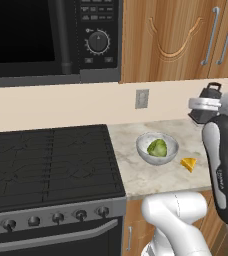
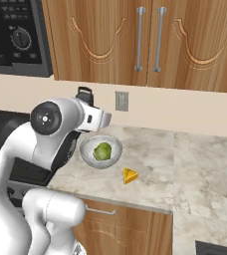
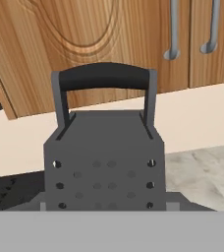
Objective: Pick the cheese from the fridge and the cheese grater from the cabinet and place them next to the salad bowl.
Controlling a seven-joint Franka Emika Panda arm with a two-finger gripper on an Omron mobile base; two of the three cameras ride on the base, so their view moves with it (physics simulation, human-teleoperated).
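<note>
cheese grater [image 3: 104, 152], gripped in part-open pincer [image 3: 104, 206]

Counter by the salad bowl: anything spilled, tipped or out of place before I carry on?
Nothing stands out. The salad bowl sits upright on the counter with its greens inside, and the cheese lies close beside it, apart from it. The cheese grater is upright at the gripper, not yet set down. Cabinet doors are shut.
</note>
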